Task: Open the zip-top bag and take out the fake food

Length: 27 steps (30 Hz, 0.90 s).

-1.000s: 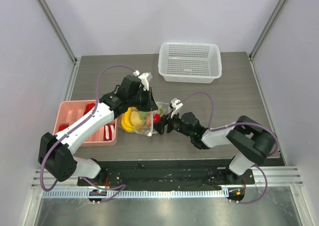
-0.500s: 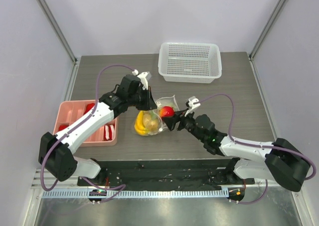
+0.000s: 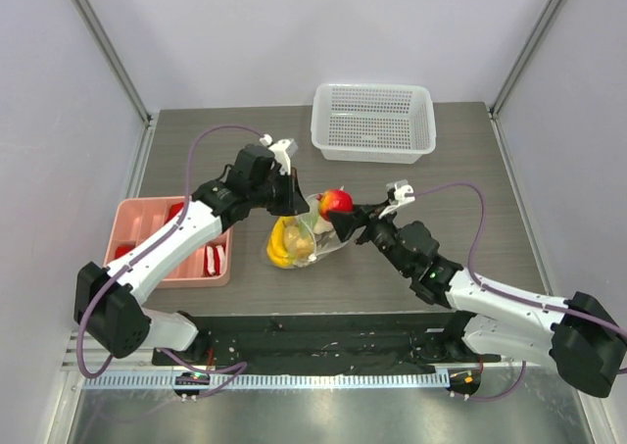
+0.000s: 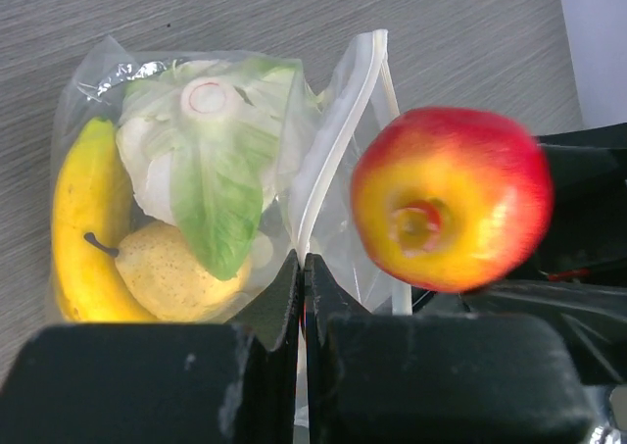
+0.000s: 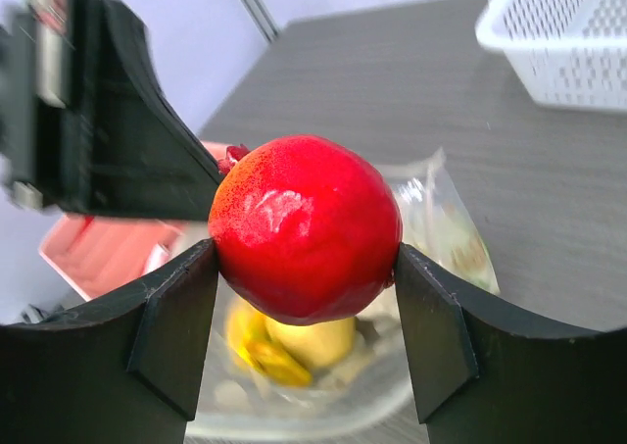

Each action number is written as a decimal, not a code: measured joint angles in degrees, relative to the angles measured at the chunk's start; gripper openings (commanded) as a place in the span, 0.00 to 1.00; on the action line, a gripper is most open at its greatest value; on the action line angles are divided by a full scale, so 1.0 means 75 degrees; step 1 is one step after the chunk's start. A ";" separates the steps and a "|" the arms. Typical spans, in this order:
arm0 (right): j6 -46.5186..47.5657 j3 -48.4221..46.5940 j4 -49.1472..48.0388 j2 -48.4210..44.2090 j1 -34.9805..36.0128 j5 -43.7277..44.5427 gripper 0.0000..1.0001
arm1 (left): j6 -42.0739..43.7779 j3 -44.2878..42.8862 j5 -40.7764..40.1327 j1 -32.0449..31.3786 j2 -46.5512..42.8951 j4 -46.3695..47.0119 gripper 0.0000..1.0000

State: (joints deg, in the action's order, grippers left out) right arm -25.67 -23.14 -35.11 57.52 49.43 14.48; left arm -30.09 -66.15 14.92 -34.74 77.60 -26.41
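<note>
The right gripper (image 5: 306,302) is clamped on the red round fruit (image 5: 306,230), which is gripped between both fingers and held up just beside the open mouth of the zip-top bag (image 4: 338,160). The left gripper (image 4: 304,268) is pinched tight on the bag's edge by the zipper strip. The banana bunch (image 4: 78,228), cauliflower (image 4: 211,140) and yellow-orange fruit (image 4: 176,277) are seen inside the bag. The bag is found near the middle of the table (image 3: 470,189), right of the pink tray (image 3: 147,219).

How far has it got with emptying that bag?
The zip-top bag is open, its edge pinched by the left end effector. The right end effector holds the red fruit outside the bag. The banana, cauliflower and yellow fruit lie inside, yet to come out.
</note>
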 measured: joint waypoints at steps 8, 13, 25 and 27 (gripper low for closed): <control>0.0306 -0.3343 0.2238 0.0810 -0.0385 0.0344 0.07 | -0.0090 -0.0927 -0.0067 0.0070 0.0079 -0.0434 0.00; 0.0361 -0.4983 0.3383 0.1964 -0.1967 0.0032 0.12 | 0.0015 -0.0944 -0.0192 0.0265 0.0076 -0.0437 0.00; 0.1029 -0.7766 0.4762 0.6406 -0.3544 0.0306 0.14 | 0.0280 -0.0262 -0.0306 0.0560 -0.0216 -0.0391 0.00; 0.1163 -0.8288 0.4957 0.7038 -0.3637 0.0315 0.15 | 0.0326 -0.0236 -0.0393 0.0554 -0.0356 -0.0399 0.00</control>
State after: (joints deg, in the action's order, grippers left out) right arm -16.95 -85.30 2.07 110.30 22.15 16.84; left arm -27.64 -67.92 11.97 -30.59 74.94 -29.41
